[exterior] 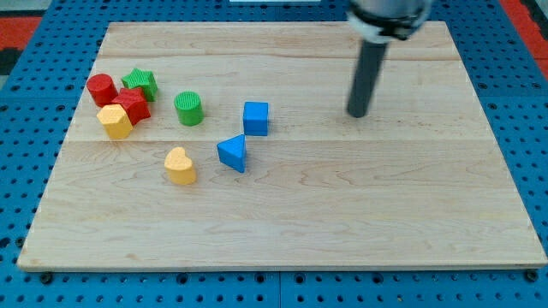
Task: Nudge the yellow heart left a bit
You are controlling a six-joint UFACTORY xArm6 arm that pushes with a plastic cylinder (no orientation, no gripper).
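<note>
The yellow heart point(180, 166) lies on the wooden board point(342, 214), left of centre. A blue triangle point(233, 153) sits just to its right. My tip point(356, 114) is moving just over the board well to the right of the heart, in the upper right part of the view, apart from every block. The nearest block to the tip is the blue cube point(256, 118), to its left.
A green cylinder point(188, 109) stands above the heart. At the board's left a cluster holds a red cylinder point(102, 88), a green star point(139, 83), a red block point(133, 105) and a yellow block point(115, 121). Blue pegboard point(34, 128) surrounds the board.
</note>
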